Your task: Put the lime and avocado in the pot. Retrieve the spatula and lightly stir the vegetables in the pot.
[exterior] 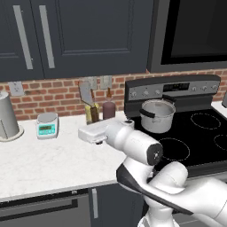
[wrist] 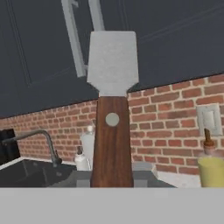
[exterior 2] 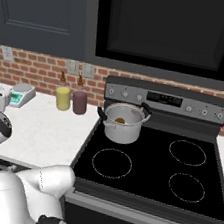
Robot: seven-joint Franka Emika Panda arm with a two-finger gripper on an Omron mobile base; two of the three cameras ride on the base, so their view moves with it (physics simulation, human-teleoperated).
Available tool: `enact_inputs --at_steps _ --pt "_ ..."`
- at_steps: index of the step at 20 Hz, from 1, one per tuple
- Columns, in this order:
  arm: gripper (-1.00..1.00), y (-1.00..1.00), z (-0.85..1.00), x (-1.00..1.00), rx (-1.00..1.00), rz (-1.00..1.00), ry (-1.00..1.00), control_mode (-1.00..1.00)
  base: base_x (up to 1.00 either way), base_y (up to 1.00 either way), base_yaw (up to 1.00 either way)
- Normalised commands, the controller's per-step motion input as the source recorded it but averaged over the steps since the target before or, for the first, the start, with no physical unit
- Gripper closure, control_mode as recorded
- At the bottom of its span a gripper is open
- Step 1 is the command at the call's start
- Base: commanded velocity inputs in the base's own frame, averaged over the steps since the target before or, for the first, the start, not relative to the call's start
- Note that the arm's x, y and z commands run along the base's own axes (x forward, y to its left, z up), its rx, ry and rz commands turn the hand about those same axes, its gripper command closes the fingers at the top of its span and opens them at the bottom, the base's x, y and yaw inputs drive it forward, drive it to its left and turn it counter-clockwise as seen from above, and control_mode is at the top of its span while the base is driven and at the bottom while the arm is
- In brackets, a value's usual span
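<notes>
Brick-backed tabletop [exterior: 40,155] beside the stove: the tool [exterior: 91,116] is clenched on the spatula [wrist: 112,109], raised upright. Fruit step looks done; next, carry it to the pot [exterior 2: 122,121] and stir.

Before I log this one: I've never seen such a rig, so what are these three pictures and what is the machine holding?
It is a white robot arm on a drivable base in a rendered kitchen. Two pictures come from cameras on the base, behind the arm to its left and right; the third looks along the end effector. The end effector is shut on the spatula, blade up, above the white counter. On the stove stands the pot, with something brownish inside, probably the avocado. The counter also carries a small scale, a yellow bottle and a dark red bottle.
</notes>
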Motion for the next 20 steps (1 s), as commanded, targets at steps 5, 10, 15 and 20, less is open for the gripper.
enact_inputs --at_steps 5,10,15,20 --pt "1.00 0.00 0.98 -0.58 0.30 -0.04 0.34 -1.00 0.00 0.00 0.00" --pt "1.00 -0.29 0.57 -0.79 0.38 -0.10 0.31 -1.00 0.00 0.00 0.00" --pt "1.00 -0.50 0.32 -0.59 0.56 -0.14 0.25 -1.00 0.00 0.00 0.00" --pt "1.00 -0.52 0.25 -0.25 0.69 -0.13 0.28 -1.00 0.00 0.00 0.00"
